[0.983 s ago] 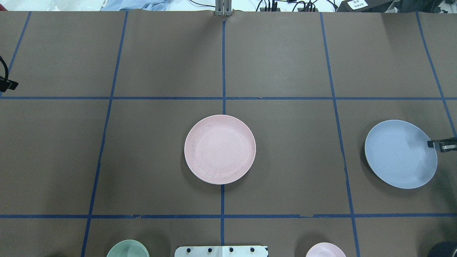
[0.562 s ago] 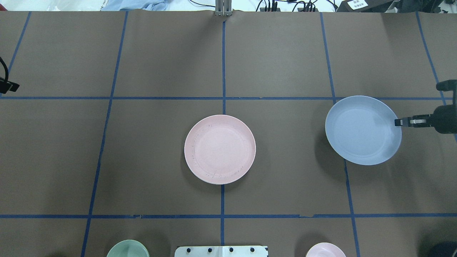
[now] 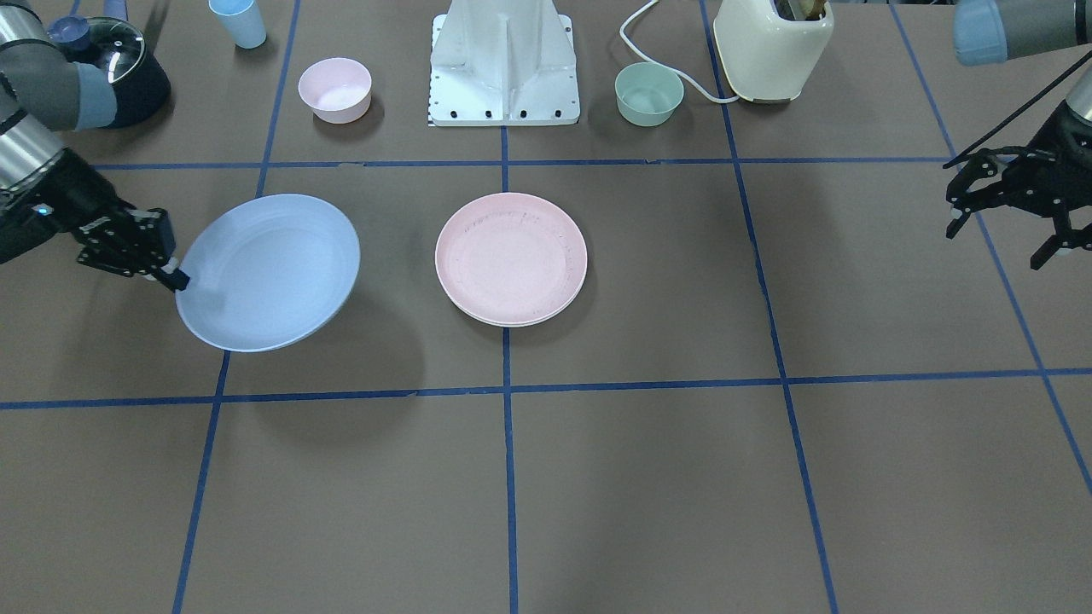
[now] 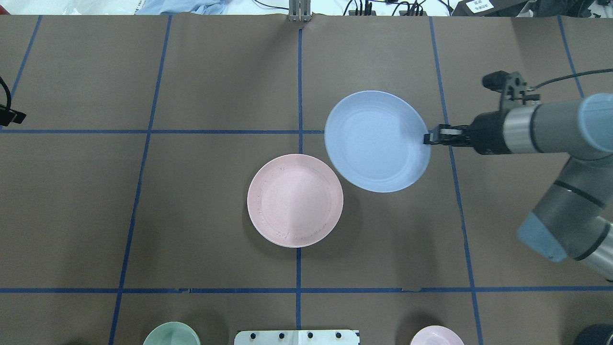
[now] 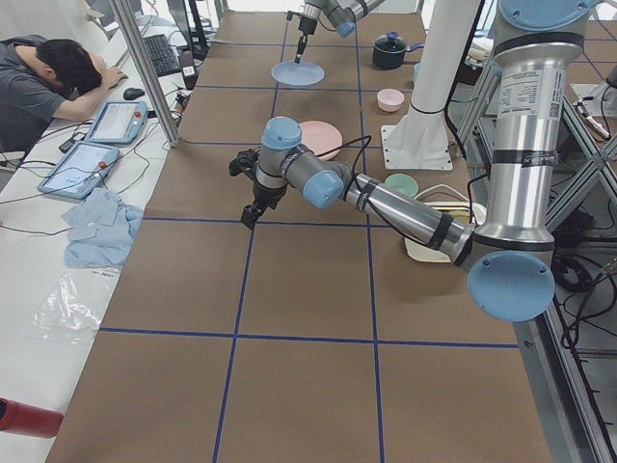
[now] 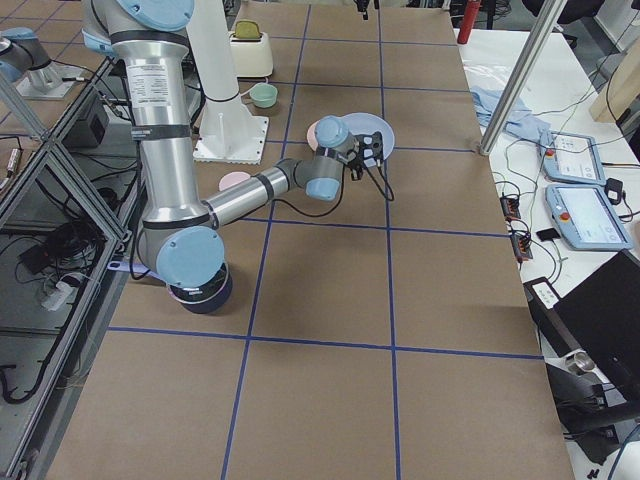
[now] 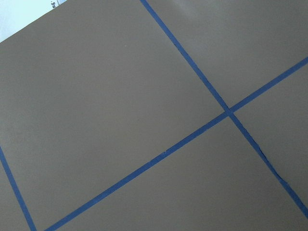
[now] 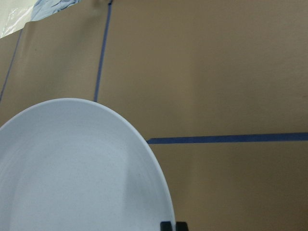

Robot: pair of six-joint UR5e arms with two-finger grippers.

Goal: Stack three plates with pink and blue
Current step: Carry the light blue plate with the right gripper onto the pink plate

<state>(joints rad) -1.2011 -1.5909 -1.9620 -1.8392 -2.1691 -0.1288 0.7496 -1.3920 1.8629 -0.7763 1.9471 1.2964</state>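
My right gripper (image 4: 427,139) is shut on the rim of the light blue plate (image 4: 378,141) and holds it tilted above the table, just beyond and to the right of the pink plate. The blue plate also shows in the front view (image 3: 269,271) and fills the lower left of the right wrist view (image 8: 77,168). The pale pink plate (image 4: 295,200) lies flat at the table's centre. In the front view (image 3: 511,256) a second pale rim, pink as well (image 3: 512,323), shows under its near edge. My left gripper (image 3: 998,241) is open and empty, far off at the table's left side.
A small pink bowl (image 3: 334,88), a small green bowl (image 3: 648,92), a cream toaster (image 3: 772,47), a blue cup (image 3: 239,21) and a lidded black pot (image 3: 119,60) stand along the robot's edge beside the white base (image 3: 505,60). Blue tape lines grid the brown table.
My right gripper has carried the blue plate from the table's right edge leftward and farther away, up to the pink plate. The left arm and pink plate have not moved.
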